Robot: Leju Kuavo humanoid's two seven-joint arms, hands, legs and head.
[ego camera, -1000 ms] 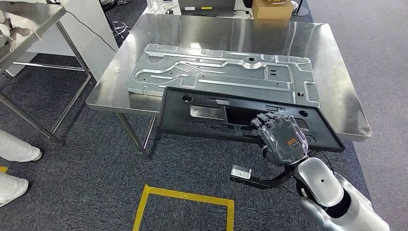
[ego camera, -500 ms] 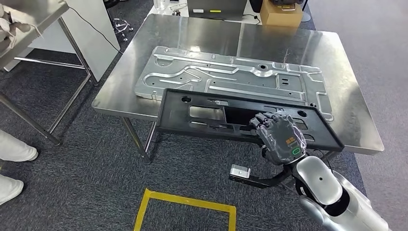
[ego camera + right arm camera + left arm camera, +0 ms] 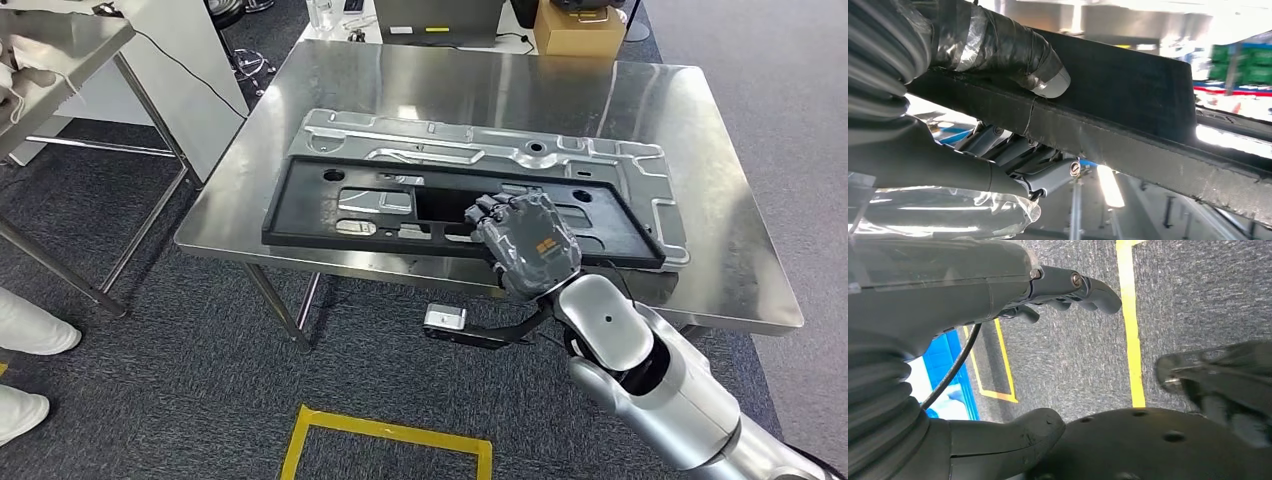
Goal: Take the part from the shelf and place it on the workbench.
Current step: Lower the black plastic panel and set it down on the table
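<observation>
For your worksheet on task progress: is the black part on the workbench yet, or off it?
Still off it: the black part is held over the metal panel, and the right hand grips its near edge.

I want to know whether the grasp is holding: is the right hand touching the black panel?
Touching. The right wrist view shows the right hand clamping the black panel edge, thumb on one face and fingers on the other.

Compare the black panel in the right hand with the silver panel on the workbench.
The black panel is dark, matte plastic; the silver panel is shiny stamped metal. The black one is gripped by the right hand and overlaps the silver one, which lies free beneath it. Both are long, flat and perforated.
</observation>
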